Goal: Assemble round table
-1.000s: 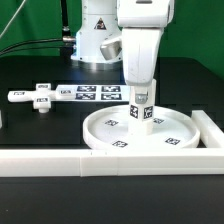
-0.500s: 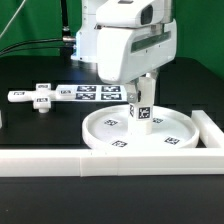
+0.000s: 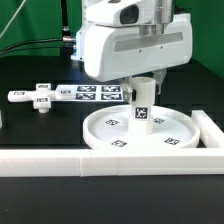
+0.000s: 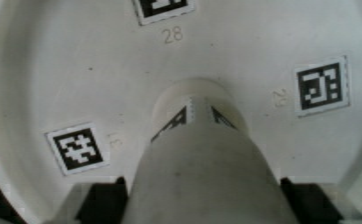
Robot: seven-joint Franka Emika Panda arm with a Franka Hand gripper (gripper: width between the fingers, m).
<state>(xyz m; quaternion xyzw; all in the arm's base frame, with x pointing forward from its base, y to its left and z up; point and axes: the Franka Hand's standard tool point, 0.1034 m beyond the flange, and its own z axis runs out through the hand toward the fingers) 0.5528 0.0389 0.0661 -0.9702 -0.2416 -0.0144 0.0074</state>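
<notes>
The large rimmed round disc (image 3: 150,135) lies flat on the table at the exterior view's right. The short cylinder leg (image 3: 141,112) stands upright near the disc's middle. My gripper (image 3: 143,90) comes down from above and is shut on the leg's upper part. In the wrist view the leg (image 4: 203,140) fills the middle between my two dark fingers (image 4: 103,202), with my gripper (image 4: 208,203) around it and the tagged disc (image 4: 89,70) below. The cross-shaped base (image 3: 38,97) lies apart on the black table at the exterior view's left.
The marker board (image 3: 92,93) lies behind the disc, between it and the cross-shaped base. A long white border bar (image 3: 100,161) runs along the front and another (image 3: 212,128) along the exterior view's right. Cables and the arm's base stand at the back.
My hand has turned about its vertical axis, from narrow side to broad side facing the camera. The leg stays upright on the same spot of the disc.
</notes>
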